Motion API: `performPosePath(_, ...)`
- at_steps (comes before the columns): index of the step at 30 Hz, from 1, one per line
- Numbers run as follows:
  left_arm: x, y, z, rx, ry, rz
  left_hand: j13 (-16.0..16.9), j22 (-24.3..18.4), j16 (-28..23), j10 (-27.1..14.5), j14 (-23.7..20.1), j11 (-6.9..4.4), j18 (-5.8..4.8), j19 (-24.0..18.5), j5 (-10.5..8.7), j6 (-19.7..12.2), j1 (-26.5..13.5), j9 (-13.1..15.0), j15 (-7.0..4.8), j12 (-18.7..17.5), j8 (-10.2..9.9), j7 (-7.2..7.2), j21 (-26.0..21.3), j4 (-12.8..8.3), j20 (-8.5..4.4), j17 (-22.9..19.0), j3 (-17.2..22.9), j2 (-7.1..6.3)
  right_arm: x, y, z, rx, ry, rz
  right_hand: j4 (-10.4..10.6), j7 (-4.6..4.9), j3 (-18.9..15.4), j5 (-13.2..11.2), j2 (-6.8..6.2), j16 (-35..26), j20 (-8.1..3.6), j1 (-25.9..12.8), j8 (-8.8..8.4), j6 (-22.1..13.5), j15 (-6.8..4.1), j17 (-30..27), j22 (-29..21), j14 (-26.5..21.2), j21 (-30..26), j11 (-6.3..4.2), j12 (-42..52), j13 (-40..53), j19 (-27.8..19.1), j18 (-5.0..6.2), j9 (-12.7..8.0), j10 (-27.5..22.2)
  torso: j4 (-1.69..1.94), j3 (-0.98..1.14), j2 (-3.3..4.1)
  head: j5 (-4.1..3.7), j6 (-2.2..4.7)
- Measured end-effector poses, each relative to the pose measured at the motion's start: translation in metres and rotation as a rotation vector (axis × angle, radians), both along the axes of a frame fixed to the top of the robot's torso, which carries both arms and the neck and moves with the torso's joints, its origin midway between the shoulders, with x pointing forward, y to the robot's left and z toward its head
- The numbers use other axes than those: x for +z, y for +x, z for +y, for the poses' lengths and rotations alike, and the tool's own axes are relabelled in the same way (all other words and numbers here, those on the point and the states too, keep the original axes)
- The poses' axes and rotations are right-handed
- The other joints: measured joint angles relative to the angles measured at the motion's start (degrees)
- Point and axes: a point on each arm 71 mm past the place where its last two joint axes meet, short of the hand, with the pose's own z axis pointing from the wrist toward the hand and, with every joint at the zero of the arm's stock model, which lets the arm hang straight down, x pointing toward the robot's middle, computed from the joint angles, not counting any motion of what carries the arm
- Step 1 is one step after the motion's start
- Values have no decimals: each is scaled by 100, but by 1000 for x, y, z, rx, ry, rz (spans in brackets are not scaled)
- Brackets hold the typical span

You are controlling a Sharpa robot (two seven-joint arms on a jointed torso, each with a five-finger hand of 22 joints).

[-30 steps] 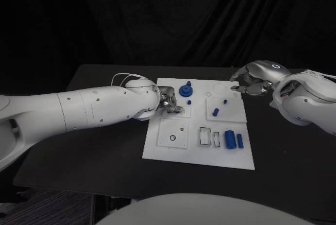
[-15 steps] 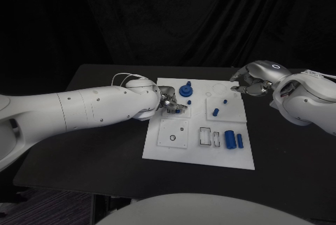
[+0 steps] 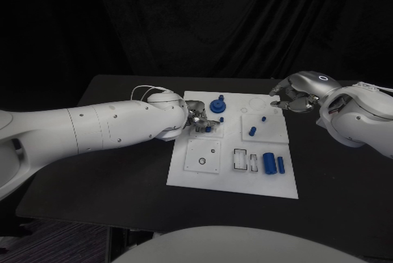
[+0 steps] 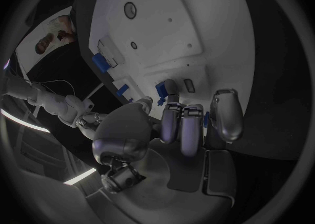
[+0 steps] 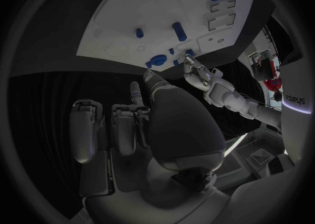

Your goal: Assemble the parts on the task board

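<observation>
head view: white task board [image 3: 211, 180] at table centre, blue parts partly seated; loose cylinders [image 3: 272, 162] lie at five o'clock. left hand [image 3: 199, 120] is just above a small blue part [image 3: 209, 128] at ten o'clock; right hand [image 3: 291, 99], fingers curled, holds nothing.

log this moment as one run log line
left robot hand: just above small blue part on task board | right robot hand: fingers curled, holding nothing, at board's far right corner | stage: placing part
</observation>
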Motion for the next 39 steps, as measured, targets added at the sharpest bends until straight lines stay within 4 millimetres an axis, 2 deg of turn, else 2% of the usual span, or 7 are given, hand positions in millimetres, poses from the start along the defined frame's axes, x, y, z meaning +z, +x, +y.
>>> performPosePath(2, 0, 0, 0, 1, 0, 0, 0, 3, 0, 0, 0, 0, 0, 0, 0, 0, 161, 84, 0, 0, 44, 0, 0, -7, 0, 0, -7, 7, 0, 0, 0, 0, 0, 0, 0, 0, 0, 0, 0, 0, 0, 0, 0, 0, 0, 0, 0, 0, 0, 0, 0, 0, 0, 0, 0, 0, 0, -1, 0, 0, 0)
performPosePath(5, 0, 0, 1, 2, 1, 0, 0, 17, 0, 0, 0, 0, 0, 0, 559, -43, 542, 216, 0, 0, 54, -42, -22, -33, 0, 0, -13, -74, 0, 0, 0, 0, 0, 1, 0, 0, 0, 0, 0, 0, 0, 0, 0, 0, 0, 0, 0, 0, 0, 0, 0, 0, 0, 0, 0, 0, 0, -1, 0, -1, 0)
performPosePath(7, 0, 0, 1, 2, 0, 0, 0, 24, 0, 0, 0, 0, 0, 0, 657, -55, 622, 243, 0, 0, 54, -29, -22, -34, 0, 0, -12, -125, 0, 0, 0, -1, 0, 1, 0, 0, 0, 0, 0, 0, 0, 0, 0, 0, 0, 0, -1, 0, -1, 0, 0, 0, 0, 0, 0, 0, 0, -1, 0, -2, 0)
performPosePath(14, 2, -2, 5, 11, -42, -37, 0, 37, 0, 0, 0, 0, 0, 24, 356, -139, 770, 271, 0, 0, 53, -7, -22, -12, -19, 0, -130, -273, 0, 0, -2, -7, 4, 5, 0, 0, 0, 0, 0, 0, 0, 0, 0, 0, 0, 0, -1, 0, -21, 0, 0, 0, 0, 0, 0, 0, 0, -1, 0, -14, 0)
performPosePath(16, 4, -3, 6, 14, -67, -61, 0, 37, 0, 0, 0, 0, 0, 52, 356, -207, 834, 271, 0, 28, 16, 0, -22, -17, 9, 0, -173, -337, 0, 0, -3, -9, 6, 7, 0, 1, 0, 0, 0, 0, 0, 0, -22, 0, 0, 0, -1, 0, -21, 0, 0, -1, 0, -1, 1, 0, 0, -2, -1, -21, 0)
performPosePath(34, 11, -6, 12, 26, -139, -128, 0, 35, 0, 0, 0, 0, 0, 52, 390, -227, 923, 270, 0, 27, 15, 21, -22, 8, 9, 4, -197, -316, 0, 0, -5, -15, 12, 11, 0, 2, 0, 0, 0, 0, 0, 0, -22, -2, 0, 0, -2, 0, -45, 0, 0, -1, 0, 0, -4, 0, -1, -1, -2, -43, 0)
performPosePath(39, 11, -7, 16, 30, -140, -129, 0, 35, 0, 0, 0, 0, 1, 72, 629, -200, 1126, 270, 0, 27, -9, -6, -21, -8, -11, 4, -213, -257, 0, 0, -5, -16, 12, 11, 0, 3, 0, 0, 0, 0, 0, 0, -22, -3, 0, 0, -2, 0, -45, 0, -19, -1, 0, 0, -4, 0, -1, 2, -4, -42, 0)
